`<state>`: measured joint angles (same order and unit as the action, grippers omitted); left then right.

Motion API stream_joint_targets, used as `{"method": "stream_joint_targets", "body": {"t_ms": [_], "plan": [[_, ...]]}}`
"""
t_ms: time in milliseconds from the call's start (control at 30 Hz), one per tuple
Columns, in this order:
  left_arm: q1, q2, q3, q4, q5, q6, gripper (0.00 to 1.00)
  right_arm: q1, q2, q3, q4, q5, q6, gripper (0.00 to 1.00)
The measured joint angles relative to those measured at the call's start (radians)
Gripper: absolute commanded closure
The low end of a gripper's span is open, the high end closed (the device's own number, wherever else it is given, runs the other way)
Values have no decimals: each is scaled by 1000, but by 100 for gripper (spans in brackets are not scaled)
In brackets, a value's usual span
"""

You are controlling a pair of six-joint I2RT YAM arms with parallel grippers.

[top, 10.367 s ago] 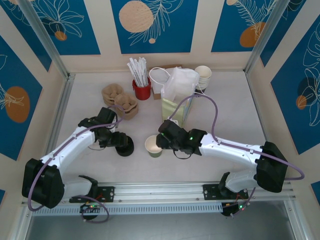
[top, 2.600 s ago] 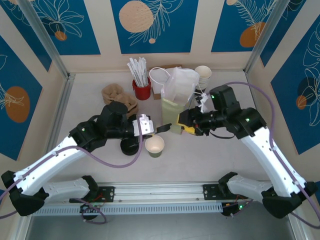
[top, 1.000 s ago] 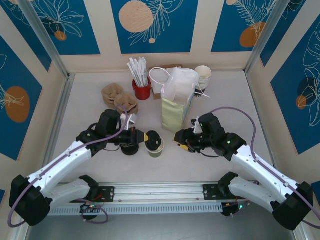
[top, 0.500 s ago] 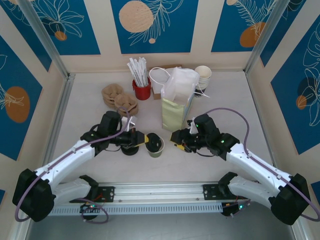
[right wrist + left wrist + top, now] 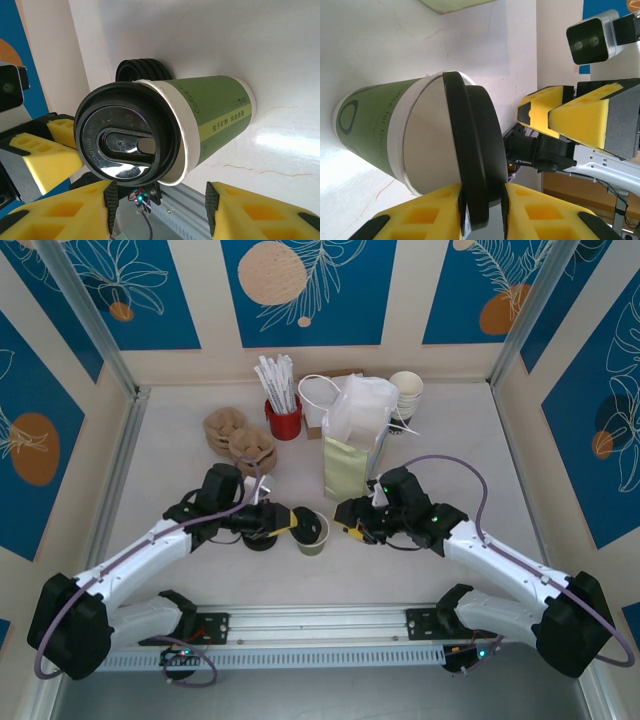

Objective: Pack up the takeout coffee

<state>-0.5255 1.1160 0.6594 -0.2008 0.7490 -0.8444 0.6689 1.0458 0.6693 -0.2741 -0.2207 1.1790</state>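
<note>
One black lid [image 5: 477, 150], clenched edgewise in left gripper [image 5: 482, 215], tilted on coffee cup [image 5: 370, 135]: to be levelled, pressed evenly; right gripper [image 5: 157, 205] released.

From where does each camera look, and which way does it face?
Top external: above, behind the bases, looking down at the table; both arms, left gripper and right gripper flanking the cup.
Left wrist: looks along its own fingers, which pinch the lid at the cup's rim.
Right wrist: faces the cup's top between its own open fingers.
Both wrist views share cup, lid and the opposite gripper.
</note>
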Motion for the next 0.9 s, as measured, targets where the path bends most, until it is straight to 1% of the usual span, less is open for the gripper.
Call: {"method": "stream_joint_targets", "body": {"t_ms": [267, 633, 900], "plan": [[2, 34, 0, -4, 3, 25, 65, 3, 37, 0, 23, -1, 0, 46], [4, 59, 0, -5, 3, 47, 64, 15, 109, 1, 42, -15, -1, 46], [4, 73, -12, 0, 10, 66, 62, 29, 119, 3, 45, -14, -1, 45]]}}
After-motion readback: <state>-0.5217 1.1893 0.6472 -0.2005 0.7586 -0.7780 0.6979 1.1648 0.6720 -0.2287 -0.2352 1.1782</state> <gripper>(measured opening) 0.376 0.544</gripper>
